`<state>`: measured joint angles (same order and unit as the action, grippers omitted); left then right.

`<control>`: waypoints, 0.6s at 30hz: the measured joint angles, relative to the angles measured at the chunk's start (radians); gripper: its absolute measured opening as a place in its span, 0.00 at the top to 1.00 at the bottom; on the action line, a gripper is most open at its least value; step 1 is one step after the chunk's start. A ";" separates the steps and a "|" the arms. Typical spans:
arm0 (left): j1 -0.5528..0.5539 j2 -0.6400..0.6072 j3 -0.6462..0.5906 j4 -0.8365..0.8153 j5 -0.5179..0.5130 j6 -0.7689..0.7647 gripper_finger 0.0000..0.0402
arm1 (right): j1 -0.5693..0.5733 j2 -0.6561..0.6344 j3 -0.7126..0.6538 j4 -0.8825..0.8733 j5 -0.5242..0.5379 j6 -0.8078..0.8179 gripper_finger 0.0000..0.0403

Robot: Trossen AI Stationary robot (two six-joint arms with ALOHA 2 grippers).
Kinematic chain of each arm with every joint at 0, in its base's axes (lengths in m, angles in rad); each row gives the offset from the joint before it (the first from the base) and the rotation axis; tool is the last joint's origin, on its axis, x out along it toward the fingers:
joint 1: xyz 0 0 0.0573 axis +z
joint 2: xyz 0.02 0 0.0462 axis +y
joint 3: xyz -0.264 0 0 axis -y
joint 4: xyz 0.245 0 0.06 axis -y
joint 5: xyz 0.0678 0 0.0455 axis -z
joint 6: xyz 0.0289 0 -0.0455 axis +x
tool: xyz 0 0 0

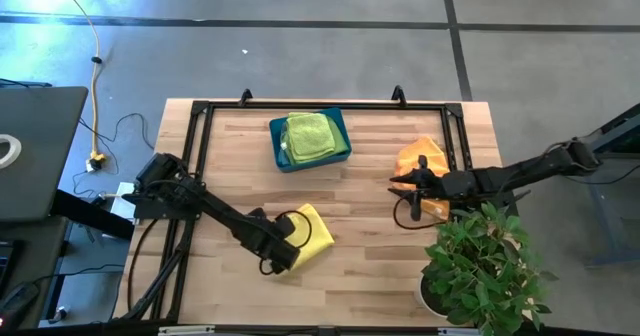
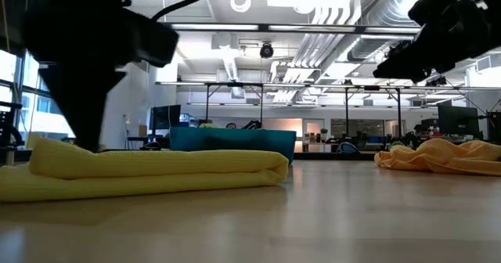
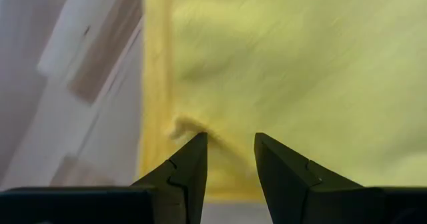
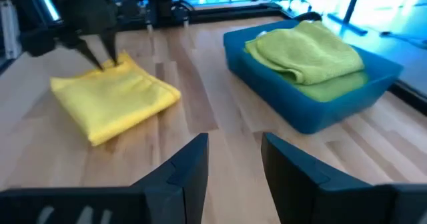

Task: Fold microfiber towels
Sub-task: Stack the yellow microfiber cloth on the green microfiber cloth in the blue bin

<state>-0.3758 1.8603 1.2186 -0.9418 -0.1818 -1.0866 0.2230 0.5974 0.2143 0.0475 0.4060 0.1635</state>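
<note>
A yellow towel (image 1: 314, 236) lies folded on the table near its near edge; it also shows in the low view (image 2: 156, 169) and the right wrist view (image 4: 113, 101). My left gripper (image 1: 290, 242) points down at the towel's left corner, open by a narrow gap (image 3: 230, 144). My right gripper (image 1: 400, 184) is open and empty (image 4: 233, 151), raised above the table beside a crumpled orange towel (image 1: 418, 156). A lime green towel (image 1: 308, 134) lies folded in the teal bin (image 1: 342, 146). My left gripper comes at the yellow towel from above, its fingertips (image 3: 200, 147) over the top layer near the folded edge (image 3: 157, 117) at the towel's left corner. A small crease (image 3: 180, 125) shows beside them. Whether the fingertips touch the cloth, I cannot tell.
A potted plant (image 1: 485, 266) stands at the table's near right corner, close under my right arm. A black frame (image 1: 200, 111) runs along the far and left sides. Bare wood lies between the yellow towel and the orange towel (image 2: 446, 155).
</note>
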 joint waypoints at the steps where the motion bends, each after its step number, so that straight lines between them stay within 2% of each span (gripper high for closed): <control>1: 0.003 0.000 0.000 0.027 -0.010 -0.006 0.71 | 0.000 -0.019 -0.015 0.004 0.012 -0.005 0.68; 6: 0.005 0.000 0.001 0.144 -0.083 -0.011 0.71 | 0.000 -0.070 -0.070 0.001 0.019 0.012 0.68; 14: 0.010 -0.013 0.001 0.188 -0.074 -0.016 0.71 | 0.000 -0.067 -0.082 -0.055 0.011 -0.010 0.68; 18: 0.010 -0.026 0.001 0.234 -0.123 -0.051 0.71 | 0.000 -0.067 -0.082 -0.058 0.011 -0.011 0.68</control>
<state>-0.3660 1.8339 1.2201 -0.7075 -0.3049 -1.1372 0.2230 0.5308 0.1326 -0.0109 0.4171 0.1524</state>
